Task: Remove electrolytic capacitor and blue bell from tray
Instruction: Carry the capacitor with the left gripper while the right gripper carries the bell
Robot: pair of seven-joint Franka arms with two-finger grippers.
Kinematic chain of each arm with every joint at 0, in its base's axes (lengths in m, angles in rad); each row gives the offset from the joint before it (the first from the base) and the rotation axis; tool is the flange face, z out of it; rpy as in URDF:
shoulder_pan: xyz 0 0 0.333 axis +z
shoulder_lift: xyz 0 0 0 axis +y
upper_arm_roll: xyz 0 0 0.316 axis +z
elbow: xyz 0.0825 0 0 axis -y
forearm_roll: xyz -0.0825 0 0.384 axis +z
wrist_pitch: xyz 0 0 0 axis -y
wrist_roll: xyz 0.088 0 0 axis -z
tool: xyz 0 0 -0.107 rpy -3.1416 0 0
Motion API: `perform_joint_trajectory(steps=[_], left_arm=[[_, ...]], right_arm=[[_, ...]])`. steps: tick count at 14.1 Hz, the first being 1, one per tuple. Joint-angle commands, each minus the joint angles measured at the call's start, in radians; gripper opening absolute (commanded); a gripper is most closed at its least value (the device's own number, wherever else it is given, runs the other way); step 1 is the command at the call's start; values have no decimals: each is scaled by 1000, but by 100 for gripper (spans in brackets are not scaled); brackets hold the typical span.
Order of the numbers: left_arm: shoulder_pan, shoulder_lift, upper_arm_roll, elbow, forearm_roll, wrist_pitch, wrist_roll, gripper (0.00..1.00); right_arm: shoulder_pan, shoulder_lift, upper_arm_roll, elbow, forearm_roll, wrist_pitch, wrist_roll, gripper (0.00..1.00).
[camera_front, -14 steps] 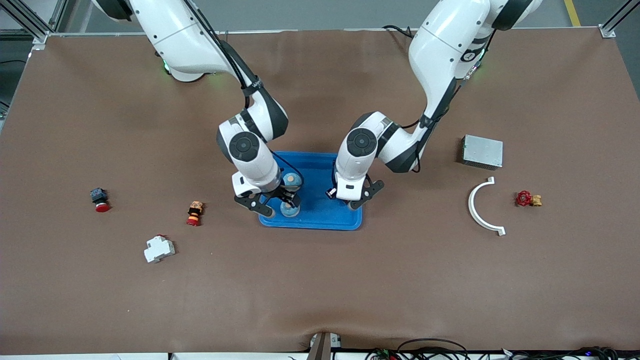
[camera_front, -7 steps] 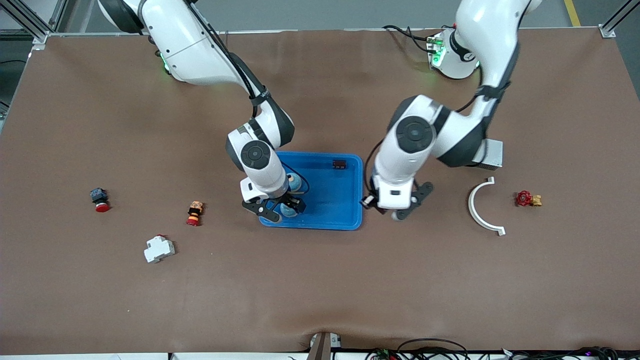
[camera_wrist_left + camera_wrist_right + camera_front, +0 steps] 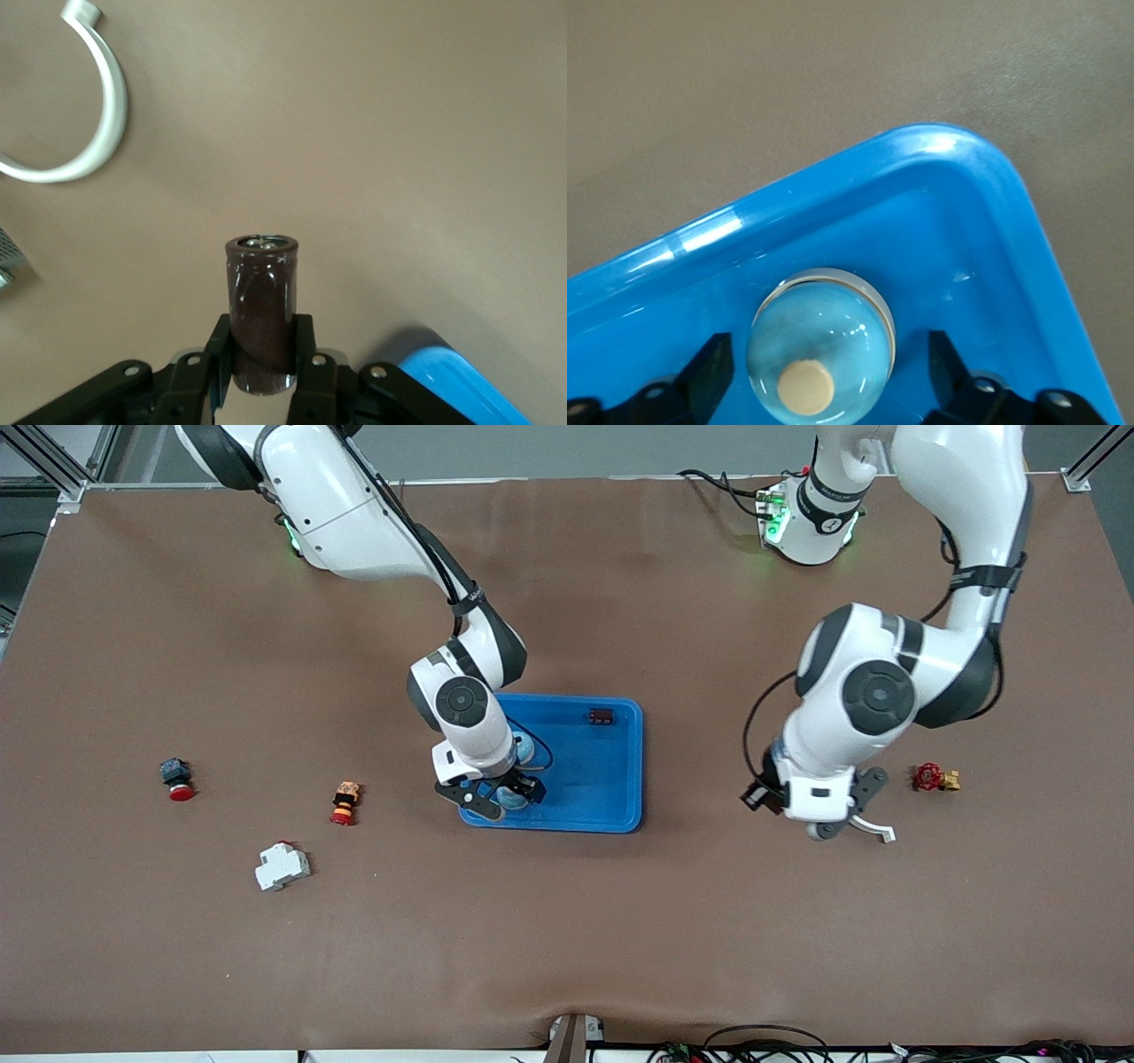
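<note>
Left gripper (image 3: 263,390): jaws clenched on the electrolytic capacitor (image 3: 262,310), a dark brown cylinder with a metal top. It is held by its lower part and stands upright between the pads. In the front view this gripper (image 3: 819,815) hangs over the bare table (image 3: 567,921), out of the tray, toward the left arm's end and beside the white curved part (image 3: 873,830).

Right gripper (image 3: 824,376): low in the tray (image 3: 611,779), at the corner nearer to the front camera on the right arm's side. Jaws spread, one finger on each side of the blue bell (image 3: 821,350), not yet touching it.

Blue bell: sits in the tray, a glossy light blue dome with a pale round button on top and a pale ring at its base.

Handling, capacitor: I judge it light and stiff. The smooth sleeve may slip, so the grip on the straight side wall is right.

Handling, bell: probably light metal, hard and slippery. The dome would push the pads upward, so better to take it low, at the widest ring.

Also in tray: a small dark component (image 3: 601,716) near the farther rim.

Risk: the tray rim is just beside one finger.
</note>
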Motion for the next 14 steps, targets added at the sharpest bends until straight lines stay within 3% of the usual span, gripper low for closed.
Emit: perform_joint_trajectory(steps=[1, 2, 3, 5, 9, 12, 14], left_arm=[[69, -37, -9, -35, 20, -34, 86, 0], [93, -37, -7, -36, 20, -34, 109, 0], [116, -37, -7, -41, 20, -34, 145, 0], [150, -35, -7, -52, 20, -33, 170, 0], [193, -31, -4, -78, 22, -31, 219, 0], [204, -28, -6, -101, 92, -22, 235, 0], [213, -28, -6, -108, 112, -20, 236, 0]], right_arm=[[17, 25, -17, 38, -30, -4, 31, 41], [18, 23, -17, 38, -30, -8, 33, 17], [18, 22, -16, 39, -27, -12, 33, 0], [18, 3, -16, 56, -13, -55, 37, 0], [-43, -102, -13, 157, -11, -410, -56, 0], [-170, -210, -13, 112, -8, -503, -370, 0], [-244, -305, -14, -1, -10, -492, -542, 0]])
